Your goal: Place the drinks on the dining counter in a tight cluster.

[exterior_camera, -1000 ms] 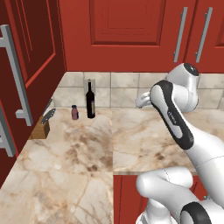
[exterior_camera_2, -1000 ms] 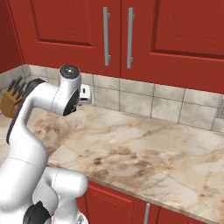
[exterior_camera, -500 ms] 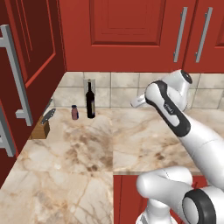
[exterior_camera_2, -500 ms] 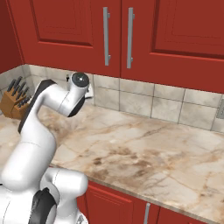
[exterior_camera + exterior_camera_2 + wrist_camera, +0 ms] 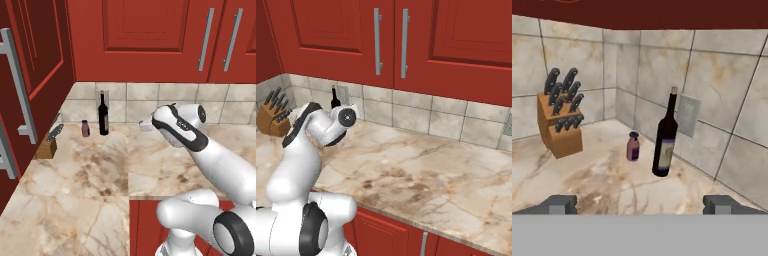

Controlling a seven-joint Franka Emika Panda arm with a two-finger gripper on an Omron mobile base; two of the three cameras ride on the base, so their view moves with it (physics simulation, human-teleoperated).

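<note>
Veined beige marble bench [image 5: 90,170] ran under red cabinets [image 5: 145,40], tiled wall behind. White arm's pincer [image 5: 640,204] stood with tips wide apart, holding nothing, aimed at the far-left corner. There stood a wooden knife block [image 5: 559,125], a tall dark labelled wine bottle [image 5: 665,137], and left beside it a small maroon-tinted bottle [image 5: 632,146].
</note>
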